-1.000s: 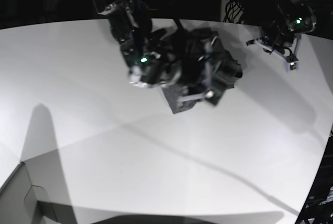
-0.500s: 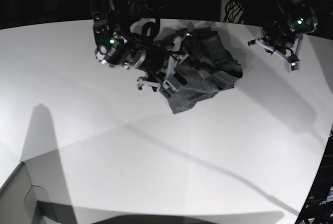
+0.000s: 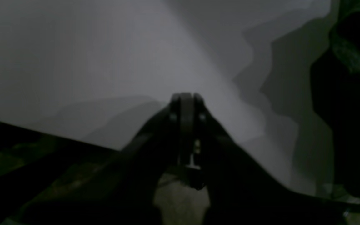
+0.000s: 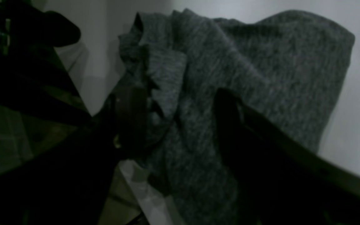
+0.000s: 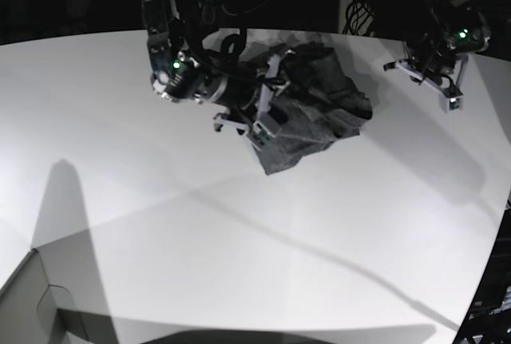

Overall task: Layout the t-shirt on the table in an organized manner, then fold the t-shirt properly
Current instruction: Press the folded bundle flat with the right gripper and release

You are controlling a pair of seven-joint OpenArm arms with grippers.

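The t-shirt (image 5: 315, 108) lies crumpled in a heap at the far side of the table (image 5: 239, 248), its outline unchanged from half a second ago. The right gripper (image 5: 267, 96), over the heap a second ago, now sits at its left edge, jaws wide, cloth beyond the fingertips (image 4: 130, 115). The left gripper (image 5: 451, 92) hangs apart, jaws pressed together, empty.

Dim, murky wrist views; bright base view with long diagonal shadows across the table (image 5: 335, 224).
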